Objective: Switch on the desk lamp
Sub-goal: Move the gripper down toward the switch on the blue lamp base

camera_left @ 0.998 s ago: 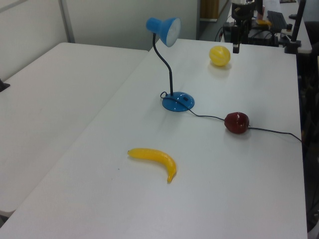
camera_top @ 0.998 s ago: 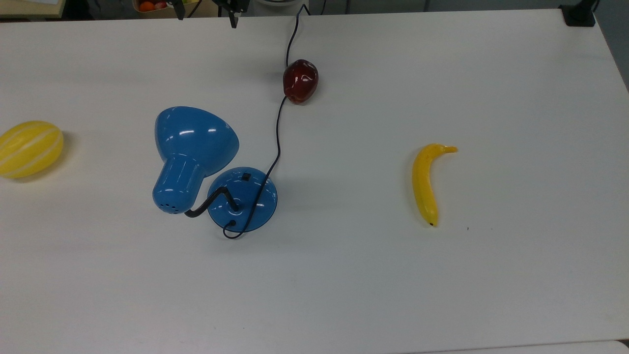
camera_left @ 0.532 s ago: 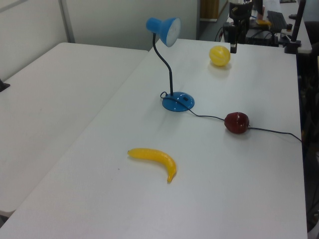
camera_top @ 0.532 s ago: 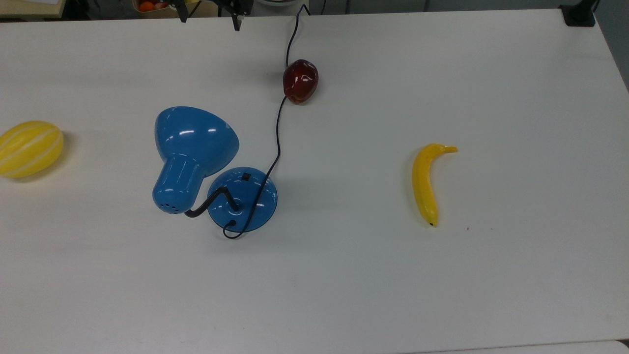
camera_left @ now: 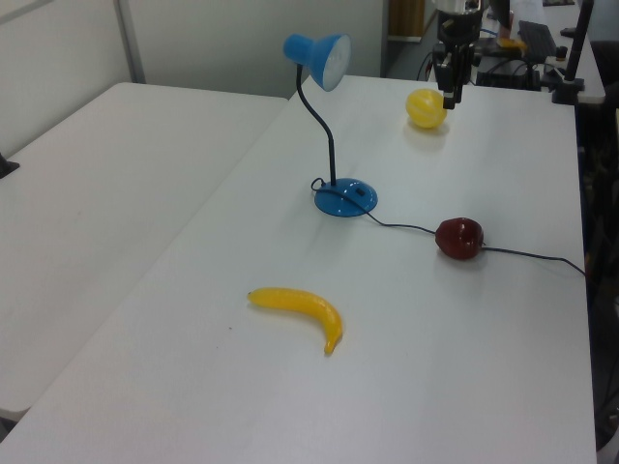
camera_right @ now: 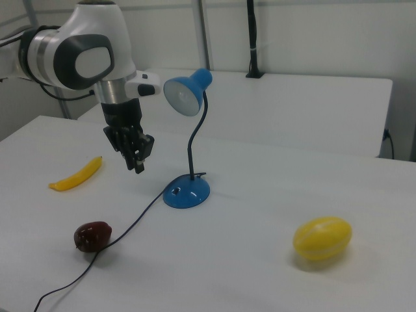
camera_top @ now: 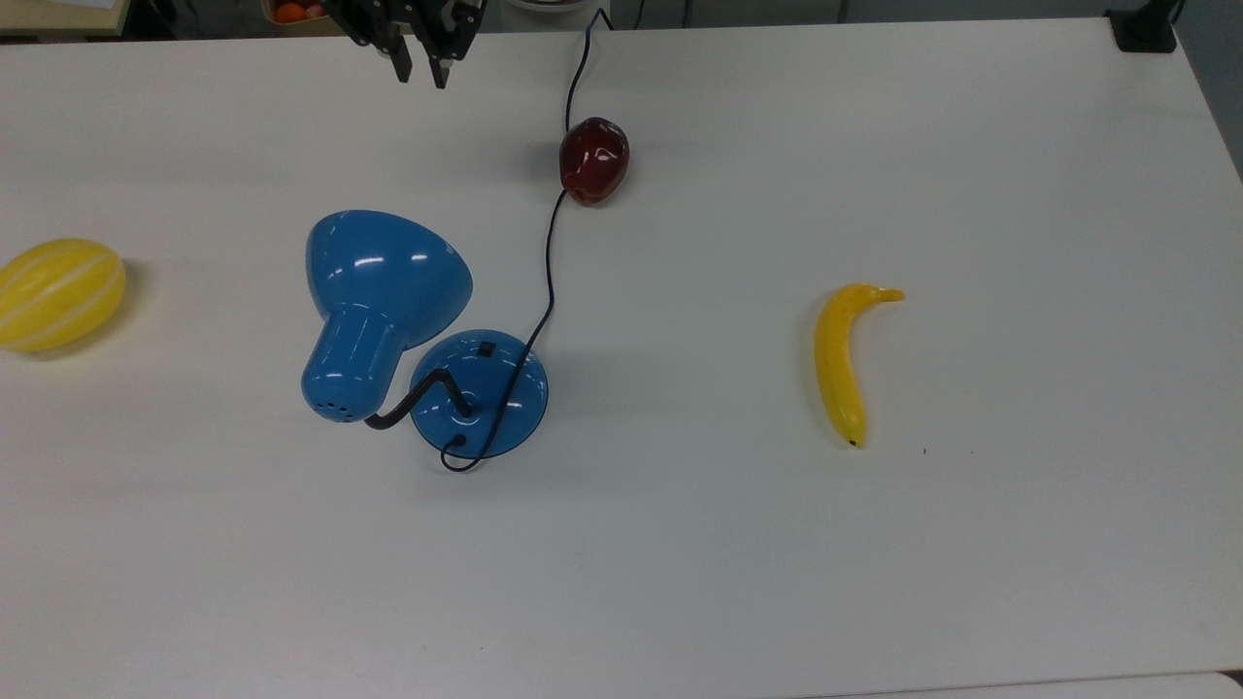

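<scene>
Since a second ago the gripper (camera_top: 419,74) has come further over the table's (camera_top: 680,563) far edge in the top view, its fingers now closer together yet apart, holding nothing. From the top view's left: a yellow melon (camera_top: 58,293) near the edge, then the lamp (camera_top: 388,291) standing left of centre, its switch (camera_top: 487,348) on the round base (camera_top: 500,403). Its cord (camera_top: 549,282) runs up under a dark red apple (camera_top: 593,160). A banana (camera_top: 843,359) lies well to the right.
</scene>
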You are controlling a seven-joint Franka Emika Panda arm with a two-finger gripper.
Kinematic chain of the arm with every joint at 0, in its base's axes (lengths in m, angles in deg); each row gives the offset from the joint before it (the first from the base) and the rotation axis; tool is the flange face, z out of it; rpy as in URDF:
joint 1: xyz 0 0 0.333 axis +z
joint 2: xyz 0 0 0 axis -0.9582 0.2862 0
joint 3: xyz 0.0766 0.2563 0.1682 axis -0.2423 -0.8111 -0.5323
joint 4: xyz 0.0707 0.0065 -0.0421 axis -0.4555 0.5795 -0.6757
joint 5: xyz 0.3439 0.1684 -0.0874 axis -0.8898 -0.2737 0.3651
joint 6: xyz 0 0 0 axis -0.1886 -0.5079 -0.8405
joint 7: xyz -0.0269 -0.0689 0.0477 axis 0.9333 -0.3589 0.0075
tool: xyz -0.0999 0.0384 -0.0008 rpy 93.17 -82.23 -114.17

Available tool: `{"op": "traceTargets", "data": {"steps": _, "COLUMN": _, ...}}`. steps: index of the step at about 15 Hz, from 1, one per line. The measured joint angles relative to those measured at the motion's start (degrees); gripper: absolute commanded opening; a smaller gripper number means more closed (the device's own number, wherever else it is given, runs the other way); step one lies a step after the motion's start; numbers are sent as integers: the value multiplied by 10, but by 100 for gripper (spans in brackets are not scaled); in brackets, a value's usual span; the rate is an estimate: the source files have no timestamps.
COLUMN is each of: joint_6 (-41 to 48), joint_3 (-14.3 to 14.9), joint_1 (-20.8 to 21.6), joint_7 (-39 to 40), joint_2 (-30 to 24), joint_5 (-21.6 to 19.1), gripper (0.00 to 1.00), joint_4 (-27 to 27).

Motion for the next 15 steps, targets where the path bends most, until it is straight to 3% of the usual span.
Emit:
{"op": "traceTargets", "data": {"steps": 7, "joint_6": -86, "joint_3": 0, "joint_1": 0, "joint_7": -7, "joint_2": 57, "joint_5": -4, "gripper": 0, "joint_4": 1}}
{"op": "traceTargets", "data": {"steps": 15, "joint_6": -211, "joint_3": -4, "joint_1": 4, "joint_7": -39, "joint_2": 126, "joint_5": -42, "gripper": 0, "joint_4": 1}}
